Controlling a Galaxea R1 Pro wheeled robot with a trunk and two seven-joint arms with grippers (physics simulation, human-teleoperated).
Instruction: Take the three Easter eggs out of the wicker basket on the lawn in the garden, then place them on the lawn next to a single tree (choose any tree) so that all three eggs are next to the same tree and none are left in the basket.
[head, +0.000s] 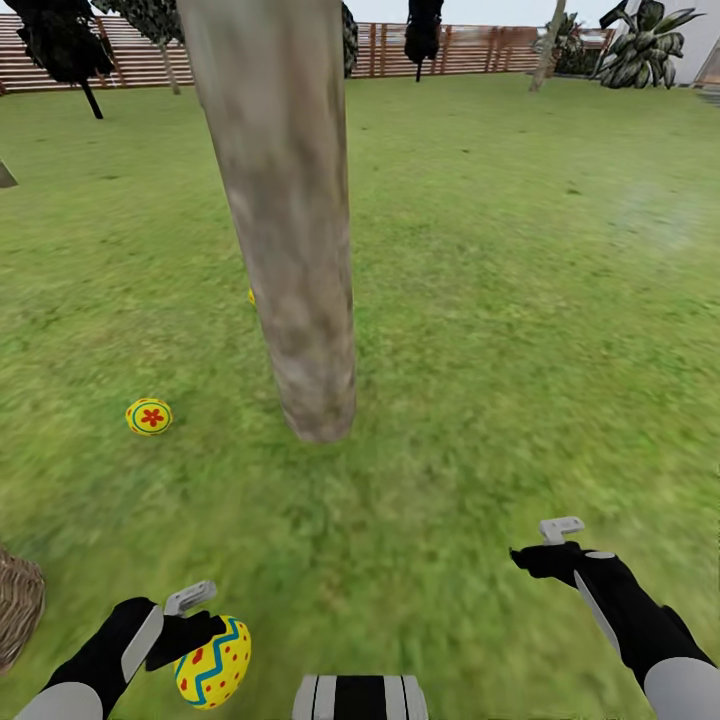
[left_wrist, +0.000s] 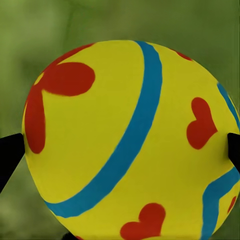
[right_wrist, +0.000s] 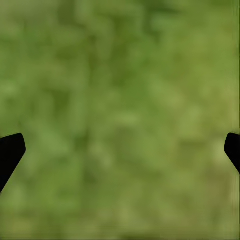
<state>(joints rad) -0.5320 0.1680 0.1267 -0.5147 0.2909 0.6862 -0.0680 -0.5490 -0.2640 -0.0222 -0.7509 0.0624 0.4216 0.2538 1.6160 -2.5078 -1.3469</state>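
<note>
The left hand is clamped on an egg, down at about seven o'clock in the head view. Seen from the left wrist, that egg sits between the two dark fingertips, both touching its sides, with blurred grass behind it. Its long axis tilts up and away from the robot, the narrower end toward one o'clock.

What matters next is where the tree stands from that hand: its trunk meets the lawn at roughly one o'clock from the held egg, a fair stretch of open grass between them. Neither arm is plainly the nearer one.

A second egg already lies on the grass at about nine o'clock from the trunk's foot, near it but apart. A small yellow sliver peeks from behind the trunk's left edge; probably the third egg, though too little shows to be sure.

The wicker basket sits at the left edge, just beside the left arm. The right hand hangs over bare grass, fingers wide apart and holding nothing.
</note>
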